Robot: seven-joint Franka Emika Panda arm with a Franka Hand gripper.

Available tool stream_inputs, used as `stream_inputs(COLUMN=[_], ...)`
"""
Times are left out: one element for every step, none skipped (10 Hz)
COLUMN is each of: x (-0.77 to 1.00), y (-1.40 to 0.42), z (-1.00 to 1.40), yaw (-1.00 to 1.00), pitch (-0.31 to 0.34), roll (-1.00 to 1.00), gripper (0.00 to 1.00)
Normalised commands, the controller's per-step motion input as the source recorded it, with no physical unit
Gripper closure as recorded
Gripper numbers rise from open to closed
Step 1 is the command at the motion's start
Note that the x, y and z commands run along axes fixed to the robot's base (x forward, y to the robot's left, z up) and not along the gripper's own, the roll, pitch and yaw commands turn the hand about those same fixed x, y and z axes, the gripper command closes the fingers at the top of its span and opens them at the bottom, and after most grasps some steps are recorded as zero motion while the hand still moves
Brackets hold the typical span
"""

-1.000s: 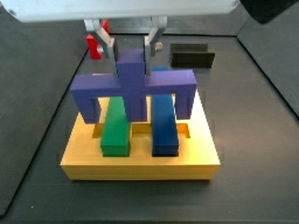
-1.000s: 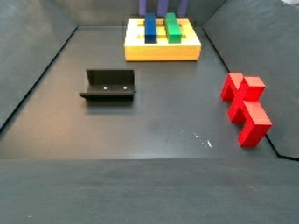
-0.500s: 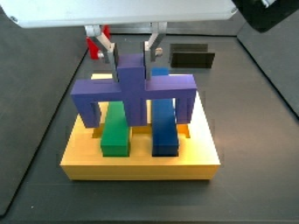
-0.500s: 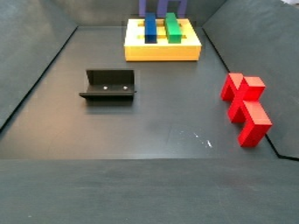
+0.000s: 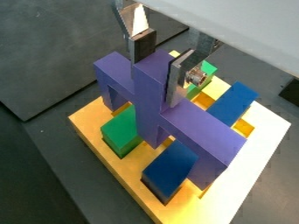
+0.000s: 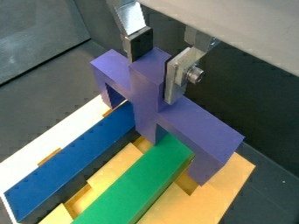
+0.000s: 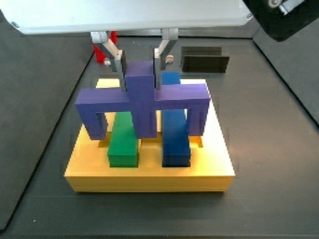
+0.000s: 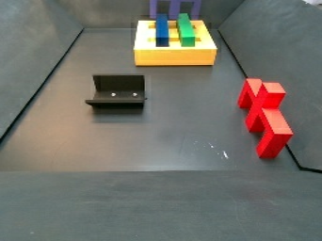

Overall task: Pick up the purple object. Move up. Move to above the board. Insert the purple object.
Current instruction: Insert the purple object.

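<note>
While the gripper [image 7: 140,56] clamps its silver jaws on the raised stub of the blue-purple three-legged purple object [image 7: 144,101], which hangs below them over the thick yellow slotted board [image 7: 149,170], a good insertion likely means descending straight, legs straddling the long green bar [image 7: 122,138] and long blue bar [image 7: 176,138].

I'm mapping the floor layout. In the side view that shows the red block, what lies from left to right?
Fixture → board, under the purple object in the gripper's jaws → red block.
</note>
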Motion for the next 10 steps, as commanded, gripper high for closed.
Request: stream_inputs(x=[0.09,0.01,0.00,-0.13,-0.14,-0.03,0.08,0.12,0.10,0.12], y=[-0.03,-0.04,-0.02,0.00,-0.01,-0.11,-0.16,-0.15,-0.09,-0.13], z=[-0.26,-0.26,-0.23,-0.18,-0.14,-0.19,-0.13,0.07,0.13,0.11], yaw=[0.01,0.00,0.00,0.00,0.00,0.00,0.00,0.00,0.00,0.00], pitch=[-0.039,-0.027,-0.011,0.000,0.000,0.034,0.099,0.127,0.130,0.121], roll=[0.09,0.15,0.16,0.19,0.22,0.33,0.36,0.27,0.23,0.21], gripper=[1.00,1.00,1.00,1.00,1.00,1.00,1.00,1.00,1.00,1.00])
